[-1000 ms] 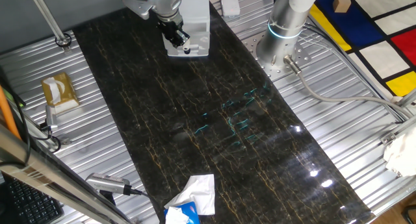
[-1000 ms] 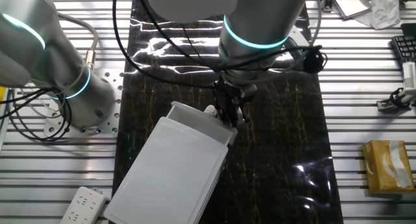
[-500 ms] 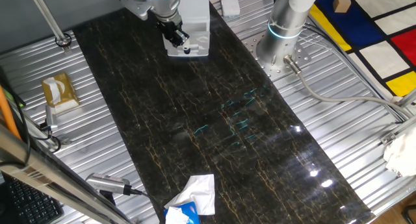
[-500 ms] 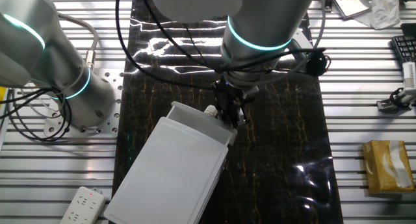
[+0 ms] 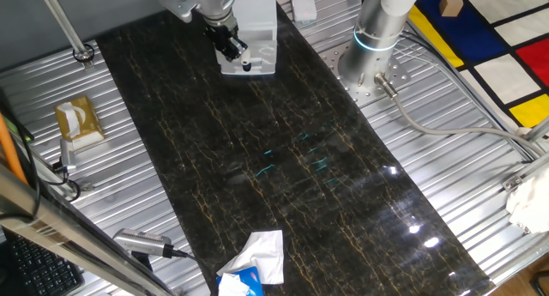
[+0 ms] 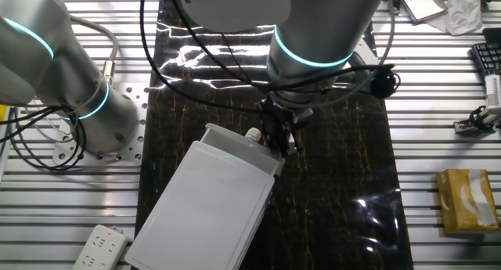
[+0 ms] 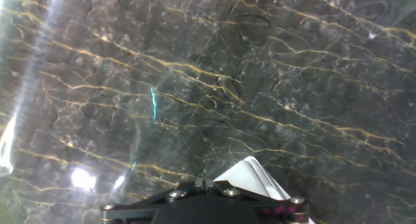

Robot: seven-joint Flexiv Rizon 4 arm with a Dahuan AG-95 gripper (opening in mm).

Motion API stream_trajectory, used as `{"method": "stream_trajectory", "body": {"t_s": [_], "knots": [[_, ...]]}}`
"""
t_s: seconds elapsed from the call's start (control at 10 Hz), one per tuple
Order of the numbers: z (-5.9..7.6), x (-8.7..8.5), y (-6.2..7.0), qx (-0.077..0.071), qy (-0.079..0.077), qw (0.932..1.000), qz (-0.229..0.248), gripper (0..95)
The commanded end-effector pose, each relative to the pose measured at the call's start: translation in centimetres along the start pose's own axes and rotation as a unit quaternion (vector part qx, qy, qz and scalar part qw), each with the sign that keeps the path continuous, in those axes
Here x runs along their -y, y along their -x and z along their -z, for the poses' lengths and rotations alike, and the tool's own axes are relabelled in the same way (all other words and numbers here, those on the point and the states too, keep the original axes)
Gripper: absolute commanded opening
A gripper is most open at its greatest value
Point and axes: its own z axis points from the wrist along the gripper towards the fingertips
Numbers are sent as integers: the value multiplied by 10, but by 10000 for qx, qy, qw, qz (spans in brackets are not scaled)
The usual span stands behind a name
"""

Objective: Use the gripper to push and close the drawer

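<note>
The white drawer (image 5: pixel 253 34) stands at the far end of the dark marble mat, its front with the small round knob (image 5: pixel 246 67) facing along the mat. In the other fixed view the drawer (image 6: pixel 205 207) lies diagonally, its knob (image 6: pixel 252 134) at the upper right end. My black gripper (image 5: pixel 230 45) is at the drawer's front, just beside the knob, and shows the same way in the other fixed view (image 6: pixel 279 137). Its fingers are together and hold nothing. In the hand view the gripper (image 7: pixel 197 183) shows at the bottom edge, with a white corner of the drawer (image 7: pixel 250 175) right beside it.
The other silver arm on its round base (image 5: pixel 377 26) stands right of the mat and shows in the other fixed view (image 6: pixel 74 98). There is a brown tissue box (image 5: pixel 77 120), a crumpled white tissue (image 5: pixel 260 257) at the mat's near end, and a power strip (image 6: pixel 102 245).
The arm's wrist has shifted slightly to the right in the other fixed view. The gripper stays at the drawer front and the drawer looks unmoved.
</note>
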Motion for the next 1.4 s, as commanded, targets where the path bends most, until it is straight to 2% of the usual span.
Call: {"method": "stream_trajectory", "body": {"t_s": [0.1, 0.3, 0.8, 1.0, 1.4], "knots": [[16, -3, 7, -105, 20, 9999, -35, 0], [28, -6, 12, -110, -3, 9999, -16, 0], [30, -4, 7, -16, -123, 9998, 159, 0], [28, -3, 3, -51, -134, 9998, 133, 0], [27, -4, 6, -104, -87, 9997, -195, 0]]}}
